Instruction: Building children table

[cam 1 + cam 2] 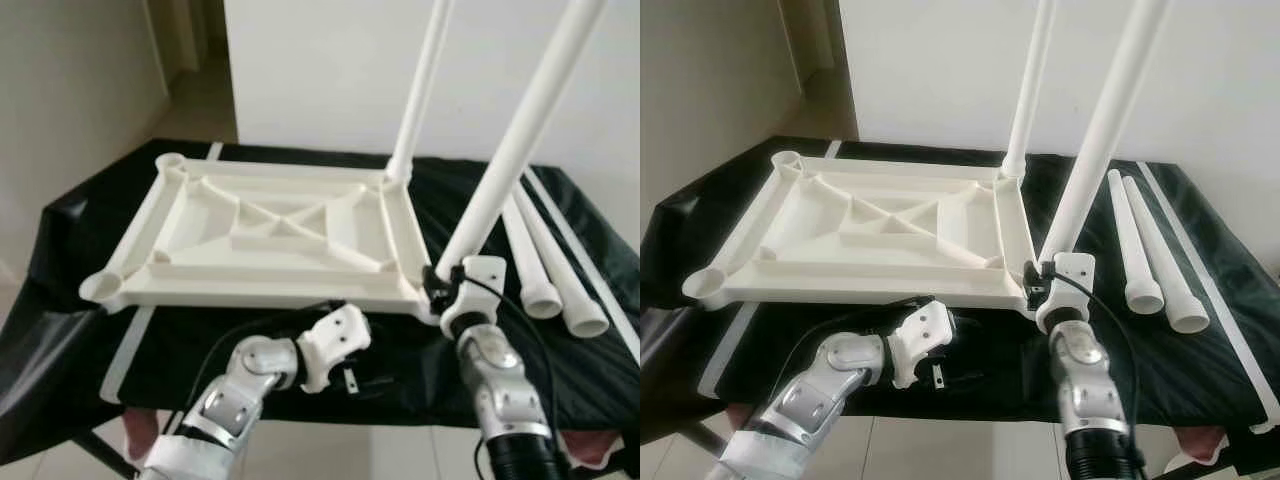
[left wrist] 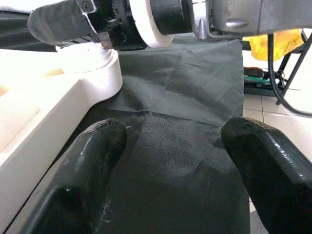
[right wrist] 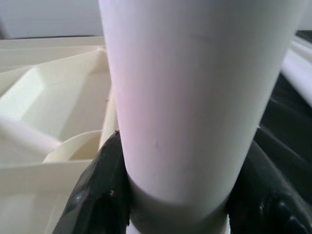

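Note:
A white plastic tabletop (image 1: 270, 235) lies upside down on a black-covered table. One white leg (image 1: 420, 90) stands in its far right corner socket. My right gripper (image 1: 440, 280) is shut on a second white leg (image 1: 520, 140) at its base, by the near right corner socket (image 2: 95, 68); the leg leans to the right. The right wrist view has the black fingers (image 3: 97, 195) clamped on both sides of that leg (image 3: 185, 97). My left gripper (image 2: 170, 170) is open over the black cloth just in front of the tabletop's near edge, nothing between its fingers.
Two more white legs (image 1: 550, 265) lie side by side on the cloth at the right. The black cloth (image 1: 60, 330) hangs over the table's edges. A white wall rises behind the table; tiled floor shows below the front edge.

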You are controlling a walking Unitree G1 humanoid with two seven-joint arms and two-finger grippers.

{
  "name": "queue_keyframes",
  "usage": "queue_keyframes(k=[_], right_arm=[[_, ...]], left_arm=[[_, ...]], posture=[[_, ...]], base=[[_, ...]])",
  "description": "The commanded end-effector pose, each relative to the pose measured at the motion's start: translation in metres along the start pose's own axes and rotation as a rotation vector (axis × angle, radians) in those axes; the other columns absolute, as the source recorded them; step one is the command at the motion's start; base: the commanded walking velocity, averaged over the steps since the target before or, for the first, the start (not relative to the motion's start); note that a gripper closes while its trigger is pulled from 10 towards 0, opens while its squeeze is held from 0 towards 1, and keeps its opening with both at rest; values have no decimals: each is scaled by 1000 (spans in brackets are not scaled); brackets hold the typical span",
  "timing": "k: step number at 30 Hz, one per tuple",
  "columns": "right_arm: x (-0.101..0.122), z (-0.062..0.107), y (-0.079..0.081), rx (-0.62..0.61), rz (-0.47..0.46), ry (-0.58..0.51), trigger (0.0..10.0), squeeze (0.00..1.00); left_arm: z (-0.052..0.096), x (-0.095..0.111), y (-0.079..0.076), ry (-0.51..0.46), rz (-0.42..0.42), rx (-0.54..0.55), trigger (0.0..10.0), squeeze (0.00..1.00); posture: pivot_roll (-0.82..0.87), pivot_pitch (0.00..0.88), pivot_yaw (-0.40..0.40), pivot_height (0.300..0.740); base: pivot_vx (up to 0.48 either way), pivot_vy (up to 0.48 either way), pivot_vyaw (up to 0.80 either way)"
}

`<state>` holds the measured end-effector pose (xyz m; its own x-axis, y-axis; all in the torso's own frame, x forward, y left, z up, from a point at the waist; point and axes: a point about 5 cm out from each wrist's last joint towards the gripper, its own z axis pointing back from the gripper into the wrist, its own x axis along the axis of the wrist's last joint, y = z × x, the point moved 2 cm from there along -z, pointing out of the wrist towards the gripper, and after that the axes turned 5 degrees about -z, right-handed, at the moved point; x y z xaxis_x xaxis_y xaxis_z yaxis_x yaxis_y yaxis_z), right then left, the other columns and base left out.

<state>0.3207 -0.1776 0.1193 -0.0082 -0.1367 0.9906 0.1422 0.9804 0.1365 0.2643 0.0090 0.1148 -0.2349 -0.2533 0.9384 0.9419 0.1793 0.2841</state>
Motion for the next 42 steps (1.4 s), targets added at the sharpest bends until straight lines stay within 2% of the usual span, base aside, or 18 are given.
queue_keyframes(k=[1,5,6,8,11,14,18,19,20,21,24,25,27,29,31,34,39,42], right_arm=[[-15,5,-11,-99,8,59,10000,0],[-12,8,-1,-149,-18,28,10000,0],[-11,10,4,-151,-25,19,10000,1000],[-7,11,6,-144,-31,-6,10000,1000],[0,12,5,-139,-45,-34,10000,1000],[8,12,4,-126,-45,-73,10000,1000],[9,14,5,-106,-51,-80,10000,988],[10,15,7,-93,-61,-84,10000,502],[10,15,7,-93,-61,-84,10000,502],[11,17,8,-75,-55,-91,10000,0],[10,19,7,-62,-64,-89,10000,0],[6,22,7,-32,-61,-74,10000,0],[5,23,7,-22,-63,-69,10000,0],[2,26,7,-1,-52,-57,10000,0],[1,28,7,10,-42,-55,10000,0],[1,28,9,23,-40,-57,10000,0],[2,35,13,88,-37,-60,10000,0],[1,38,13,104,-32,-56,10000,0]], left_arm=[[0,-1,0,10,-2,36,10000,0],[0,-1,0,8,4,46,10000,0],[1,-1,1,7,8,53,10000,0],[2,-1,1,14,-8,55,10000,0],[5,1,6,-4,20,74,10000,0],[4,0,9,18,-19,80,10000,0],[5,0,13,17,-19,96,10000,0],[7,0,16,12,-8,109,10000,0],[7,0,16,12,-8,109,10000,0],[8,-1,21,18,-15,135,10000,0],[9,-1,25,21,-23,153,10000,0],[15,0,42,23,-37,202,10000,0],[18,1,48,25,-39,217,10000,0],[25,0,72,60,-44,306,10000,0],[29,0,84,81,-58,352,10000,0],[31,-3,89,103,-69,372,10000,0],[39,-13,105,187,-84,422,10000,0],[40,-16,106,212,-92,412,10000,0]], posture=[[50,0,-51,740],[56,0,-52,740],[54,0,-52,740],[58,0,-48,740],[49,0,-45,740],[55,0,-42,740],[55,0,-55,740],[51,0,-43,740],[51,0,-43,740],[51,0,-46,740],[53,0,-50,740],[47,0,-47,740],[47,0,-47,740],[41,0,-41,740],[41,0,-41,740],[38,0,-39,740],[29,0,-32,740],[29,0,-32,740]], base=[[0,0,0],[0,0,0],[0,0,0],[0,0,0],[0,0,0],[0,0,0],[0,0,0],[0,0,0],[0,0,0],[0,0,0],[0,0,0],[0,0,0],[0,0,0],[0,0,0],[0,0,0],[0,0,0],[0,0,0],[0,0,0]])
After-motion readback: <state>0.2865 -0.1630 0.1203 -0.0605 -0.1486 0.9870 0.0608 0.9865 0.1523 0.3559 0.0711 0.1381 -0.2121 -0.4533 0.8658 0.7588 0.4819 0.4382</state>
